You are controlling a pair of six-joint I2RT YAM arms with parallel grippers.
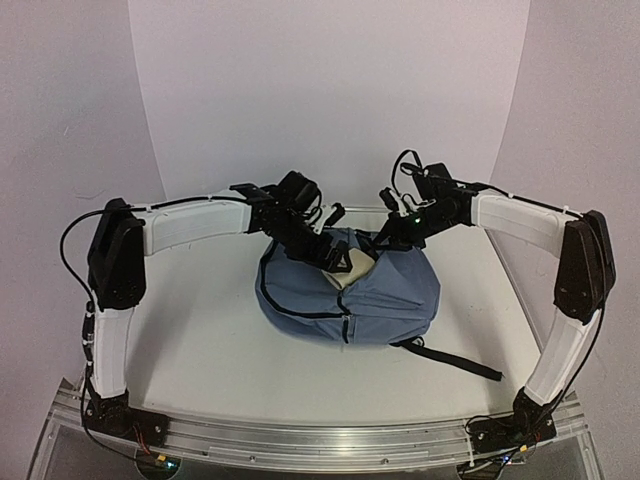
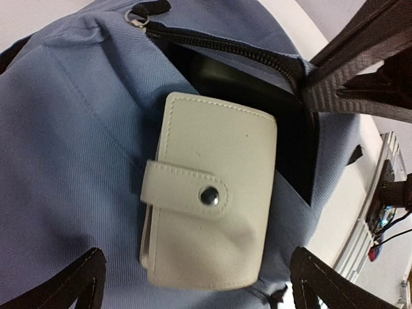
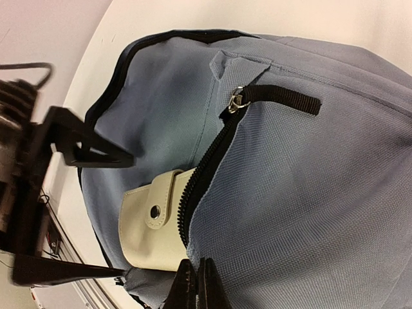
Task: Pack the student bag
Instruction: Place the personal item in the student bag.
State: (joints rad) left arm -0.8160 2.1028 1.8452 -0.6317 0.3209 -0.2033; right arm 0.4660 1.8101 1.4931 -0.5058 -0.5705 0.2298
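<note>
The slate-blue student bag (image 1: pixel 350 295) lies in the middle of the table, its zip opening facing up. A cream wallet (image 2: pixel 206 193) with a snap tab lies at the opening, its far end inside the dark pocket; it also shows in the right wrist view (image 3: pixel 151 232) and the top view (image 1: pixel 352 266). My left gripper (image 2: pixel 196 261) is open just above the wallet, its fingers on either side and clear of it. My right gripper (image 3: pixel 196 273) is shut on the bag's fabric edge (image 3: pixel 206 248) beside the zip, holding the opening apart.
A black strap (image 1: pixel 455 360) trails from the bag toward the front right. The zip pull (image 3: pixel 239 100) with its black tab sits at the front end of the opening. Both arms meet over the bag's far side.
</note>
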